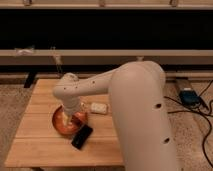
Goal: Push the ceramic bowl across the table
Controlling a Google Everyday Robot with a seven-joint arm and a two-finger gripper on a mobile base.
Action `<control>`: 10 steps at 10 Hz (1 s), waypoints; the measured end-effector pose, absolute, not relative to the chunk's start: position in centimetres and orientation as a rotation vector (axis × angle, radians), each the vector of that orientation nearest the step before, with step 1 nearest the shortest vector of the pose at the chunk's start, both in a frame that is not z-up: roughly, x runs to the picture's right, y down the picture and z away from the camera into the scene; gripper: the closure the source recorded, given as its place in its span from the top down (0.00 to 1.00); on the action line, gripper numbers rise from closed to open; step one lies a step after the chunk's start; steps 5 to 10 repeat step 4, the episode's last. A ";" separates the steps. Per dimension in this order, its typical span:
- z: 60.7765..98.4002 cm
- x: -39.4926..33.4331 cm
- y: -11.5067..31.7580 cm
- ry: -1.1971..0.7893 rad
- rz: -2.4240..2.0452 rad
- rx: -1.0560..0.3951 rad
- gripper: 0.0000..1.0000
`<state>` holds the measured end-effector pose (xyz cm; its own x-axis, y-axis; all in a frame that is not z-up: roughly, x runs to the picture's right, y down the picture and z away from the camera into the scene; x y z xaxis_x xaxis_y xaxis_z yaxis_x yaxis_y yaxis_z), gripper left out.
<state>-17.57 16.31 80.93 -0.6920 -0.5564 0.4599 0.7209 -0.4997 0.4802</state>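
At the far left, a strip of speckled floor (12, 107) is showing beside the surface (37, 135), a small pale honey wooden top made of planks, which is filling the lower left of the camera view. Behind it, a dark wall with a pale horizontal rail (100, 54) is running across the whole width.

Moving right, the ceramic bowl (62, 124) is sitting on the surface, a little left of its middle and nearer the front edge than the back. It is round, shallow and glossy copper-orange, with a lighter inside. The tool (75, 119) is reaching down into the bowl from above, at the end of the pale arm's wrist (69, 90), and it is appearing to touch the bowl's inside toward the right-hand wall. Nothing is being lifted by it.

Just to the right of the bowl and toward the front, a small black block (82, 136) is lying tilted on the surface, its upper end touching or very nearly touching the bowl's rim. Further back and to the right, a small white oblong object (98, 107) is lying flat on the surface, just beside the bowl but apart from it.

Further right, the large pale arm (140, 115) is sweeping across the picture and covering the right side of the surface. At the far right, dark cables (202, 112) and a blue-grey box (189, 96) are lying on the floor.
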 end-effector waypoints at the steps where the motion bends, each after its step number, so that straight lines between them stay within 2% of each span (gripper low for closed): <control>1: 80.1 -17.9 15.9 -0.843 -2.211 -0.287 0.80; 3: 79.1 -18.8 15.5 -0.834 -2.243 -0.248 0.80; 10: 79.1 -18.9 15.6 -0.836 -2.246 -0.248 0.80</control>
